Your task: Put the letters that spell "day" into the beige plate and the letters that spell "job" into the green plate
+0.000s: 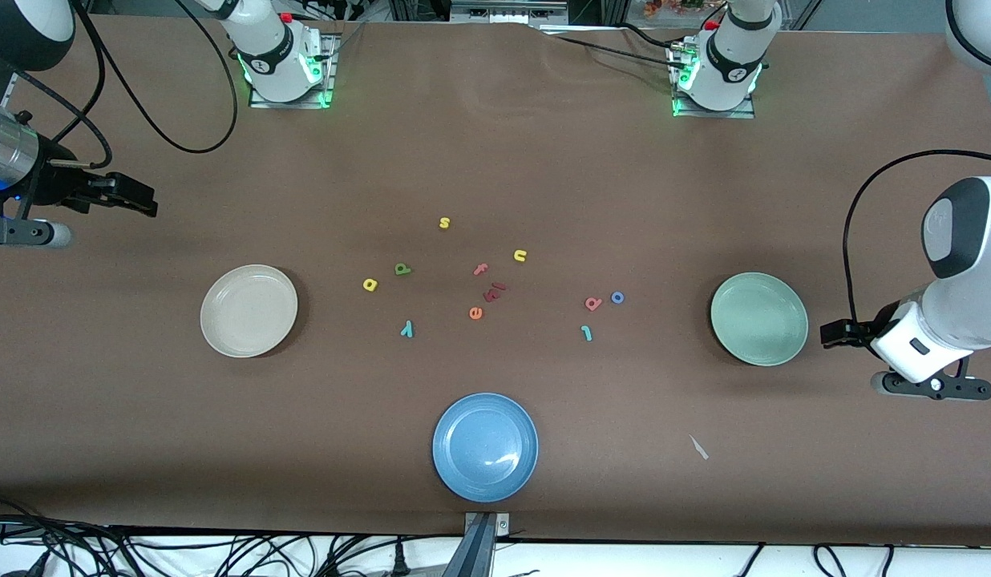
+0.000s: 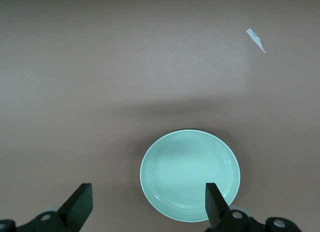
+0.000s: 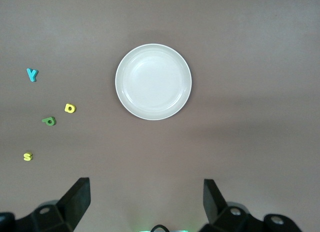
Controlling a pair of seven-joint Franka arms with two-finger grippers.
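The beige plate (image 1: 248,310) (image 3: 153,81) and the green plate (image 1: 758,318) (image 2: 190,174) both hold nothing. Between them lie the yellow rounded letter (image 1: 370,284) (image 3: 70,108), the green looped letter (image 1: 402,268) (image 3: 49,121) and the teal "y" (image 1: 407,328) (image 3: 32,74). Closer to the green plate are the blue "o" (image 1: 617,297), the salmon looped letter (image 1: 593,303) and the teal "j" (image 1: 586,332). My left gripper (image 1: 832,334) (image 2: 148,202) hangs open over the table beside the green plate. My right gripper (image 1: 147,200) (image 3: 145,197) hangs open over the right arm's end of the table.
A blue plate (image 1: 485,446) sits nearest the front camera. Other letters lie mid-table: yellow "s" (image 1: 444,223), yellow "u" (image 1: 519,256), salmon "f" (image 1: 480,269), orange "e" (image 1: 475,312) and dark red pieces (image 1: 494,292). A white scrap (image 1: 698,446) lies between the blue and green plates.
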